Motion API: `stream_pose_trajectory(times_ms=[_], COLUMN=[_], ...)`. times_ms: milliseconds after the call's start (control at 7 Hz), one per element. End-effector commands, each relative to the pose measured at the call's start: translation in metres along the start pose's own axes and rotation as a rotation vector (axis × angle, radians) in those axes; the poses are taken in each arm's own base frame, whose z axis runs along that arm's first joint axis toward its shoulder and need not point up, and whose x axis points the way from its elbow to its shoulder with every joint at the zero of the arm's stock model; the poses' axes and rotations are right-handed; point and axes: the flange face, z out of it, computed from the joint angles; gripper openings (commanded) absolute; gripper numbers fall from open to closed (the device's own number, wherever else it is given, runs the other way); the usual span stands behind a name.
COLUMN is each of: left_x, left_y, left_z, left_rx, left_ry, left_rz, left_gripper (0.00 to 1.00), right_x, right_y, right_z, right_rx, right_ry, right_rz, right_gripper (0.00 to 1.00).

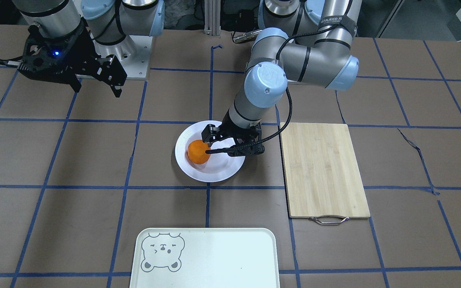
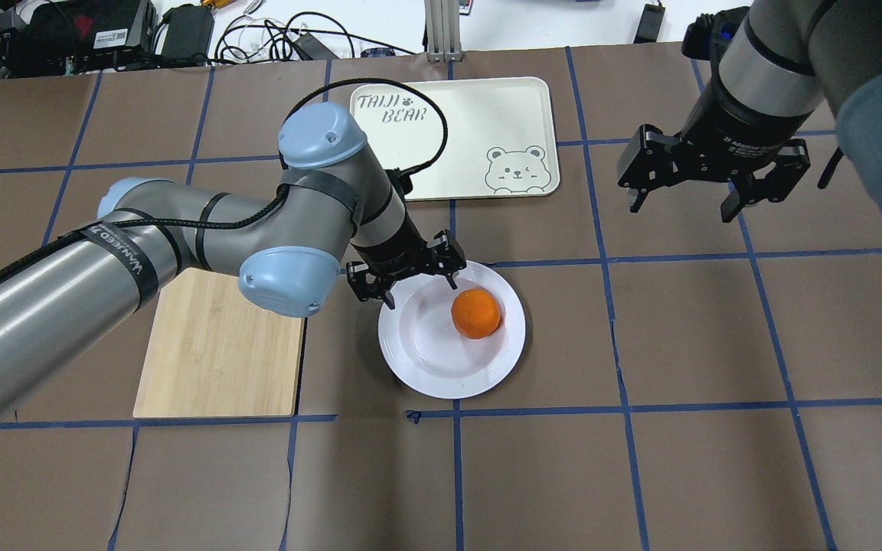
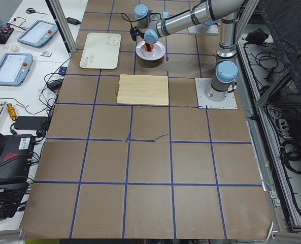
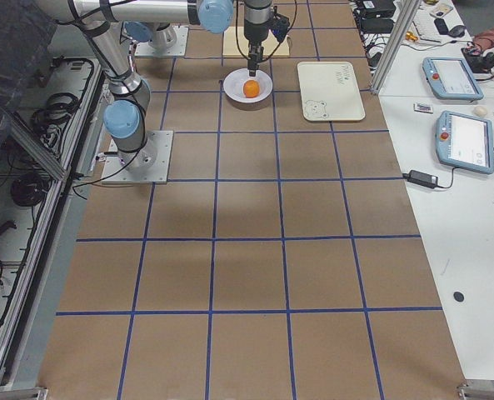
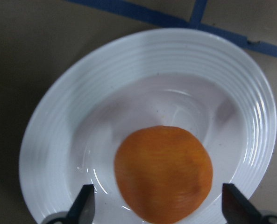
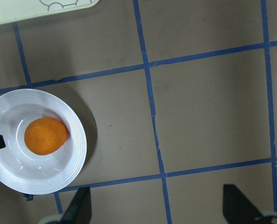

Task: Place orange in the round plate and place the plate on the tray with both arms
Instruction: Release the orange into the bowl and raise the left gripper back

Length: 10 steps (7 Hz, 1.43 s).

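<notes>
The orange (image 2: 476, 313) lies in the sunken centre of the white round plate (image 2: 426, 360), which rests on the table in the middle. My left gripper (image 2: 419, 291) hangs open over the plate's rim on the cutting-board side. In the left wrist view its fingertips (image 5: 84, 205) stand wide on either side of the orange (image 5: 164, 173), apart from it. My right gripper (image 2: 681, 208) is open and empty, raised above the table well to the right of the plate. The cream tray (image 2: 479, 115) with the bear outline lies beyond the plate, with nothing on it.
A bamboo cutting board (image 2: 219, 344) with a metal handle lies left of the plate, partly under my left arm. Brown paper with blue tape lines covers the table (image 2: 640, 459). Cables and devices sit along the far edge.
</notes>
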Motion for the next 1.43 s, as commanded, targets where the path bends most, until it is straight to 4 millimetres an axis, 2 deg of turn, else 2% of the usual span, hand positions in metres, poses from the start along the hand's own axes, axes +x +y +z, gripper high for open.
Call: stream_pose_trajectory(times_ms=[0,143,286,571,714,857,1000,1143,1286], left_x=[0.000,-0.008,-0.010,-0.012,-0.031,-0.074,-0.091,-0.086,-0.085], left_y=[0.024,0.047,0.060,0.065,0.048,0.014,-0.004,-0.005,-0.005], left_z=[-0.098,-0.141,-0.162,-0.189,-0.205,-0.243,-0.264,-0.265,-0.265], left_rx=[0.060,0.079,0.101,0.145,0.169,0.224,0.224,0.206,0.215], left_ry=[-0.092,-0.159,-0.158,-0.137,-0.138,-0.122,-0.128,-0.135,-0.134], left_rz=[0.004,0.029,0.032,0.076,0.213,0.187,0.147,0.177,0.198], left_gripper=[1.00,1.00,1.00,1.00,1.00,1.00,1.00,1.00,1.00], right_x=[0.000,0.000,0.000,-0.001,-0.002,0.000,0.002,-0.005,-0.017], right_y=[0.000,0.000,0.001,0.006,0.002,-0.007,-0.021,-0.049,-0.062], right_z=[0.000,0.000,0.000,0.006,0.015,0.029,0.034,0.069,0.086], right_rx=[-0.001,-0.004,-0.007,-0.054,-0.081,-0.112,-0.074,-0.067,-0.086], right_ry=[0.000,0.001,0.001,0.000,-0.006,-0.010,-0.021,-0.075,-0.194], right_rz=[0.001,0.001,-0.002,0.007,0.024,0.031,0.030,0.008,-0.047], right_gripper=[1.00,1.00,1.00,1.00,1.00,1.00,1.00,1.00,1.00])
